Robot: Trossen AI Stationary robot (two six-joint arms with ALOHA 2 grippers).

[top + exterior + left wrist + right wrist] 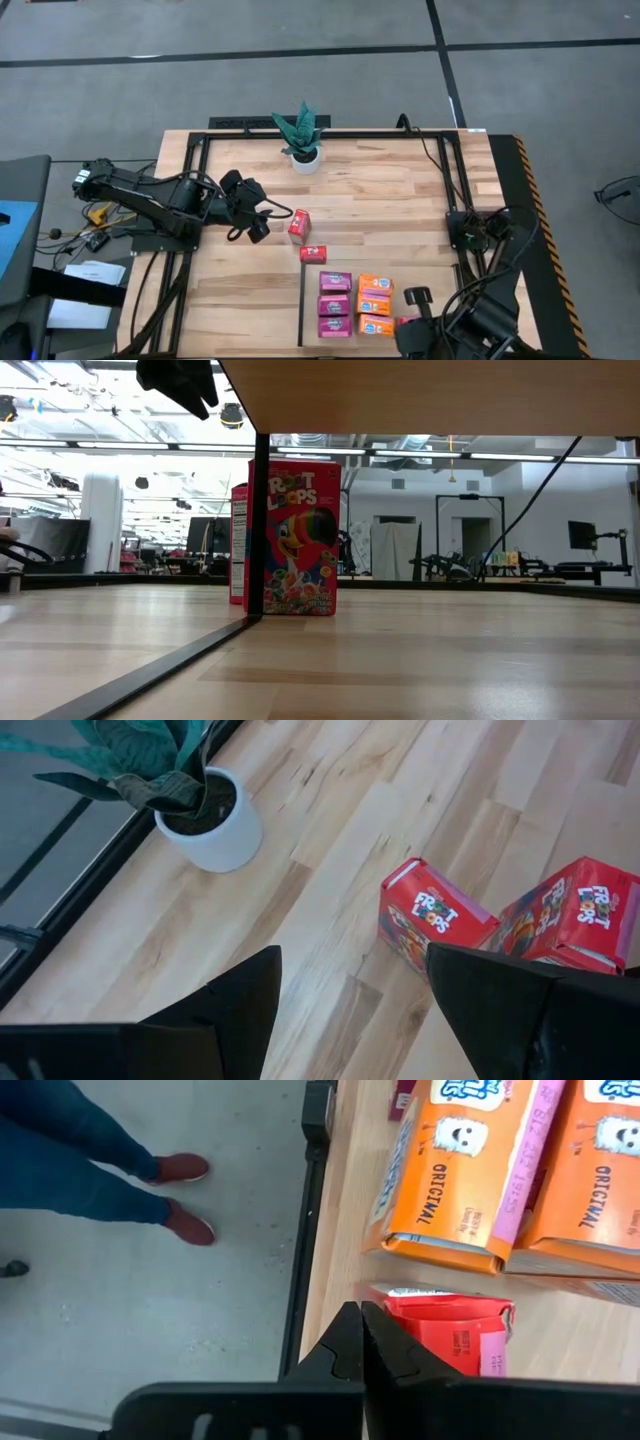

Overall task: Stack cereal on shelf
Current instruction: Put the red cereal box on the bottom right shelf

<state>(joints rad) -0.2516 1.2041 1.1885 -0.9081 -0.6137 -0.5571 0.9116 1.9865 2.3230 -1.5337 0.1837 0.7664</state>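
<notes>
On the shelf (430, 320), the light panel at the near right part of the table (390, 190), the cereal boxes lie in columns: three purple boxes (334, 303) just inside the shelf's black left strip, and three orange boxes (375, 304) a small gap away from them on the far side from that strip. One red box (450, 1335) lies beyond the orange ones at the shelf's near edge, partly hidden under the right arm.

Two more red boxes sit off the shelf, past its far left corner: one lying flat (313, 254) right by the corner, one standing upright (298, 225) a little farther from it.

The left gripper (262, 217) hovers just beside the upright red box, on the side away from the shelf, its fingers spread wide with nothing between them.

The right gripper (360, 1342) waits at the shelf's near edge, next to the lone red box, fingers pressed together and empty.

A potted plant (302, 140) stands well beyond the shelf, at the table's far edge.
</notes>
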